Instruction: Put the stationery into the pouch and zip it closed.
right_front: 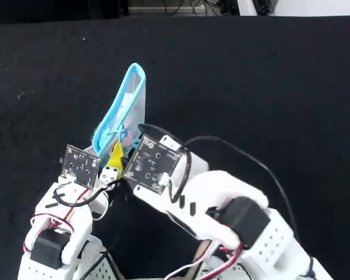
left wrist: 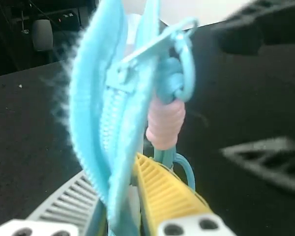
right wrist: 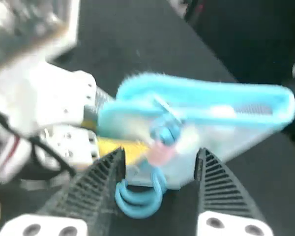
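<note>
A light blue pouch (right_front: 127, 105) with a clear side stands on edge above the black table, zipper edge up. My left gripper (left wrist: 120, 196) is shut on its near end, between the grey and yellow fingers (left wrist: 160, 189); it also shows in the high view (right_front: 112, 158). The zipper slider (left wrist: 120, 73) sits a little past that grip, with a pink bead (left wrist: 165, 123) and a blue cord loop (right wrist: 137, 201) hanging from its ring. My right gripper (right wrist: 160, 162) is open, its black fingers either side of the bead and cord, touching neither. A pale item (right wrist: 221, 112) shows inside the pouch.
The black table cloth (right_front: 251, 87) spreads all around the pouch. Both arms crowd together at the near edge, the right arm's body (right_front: 221, 204) and its black cable (right_front: 245, 154) just right of the pouch.
</note>
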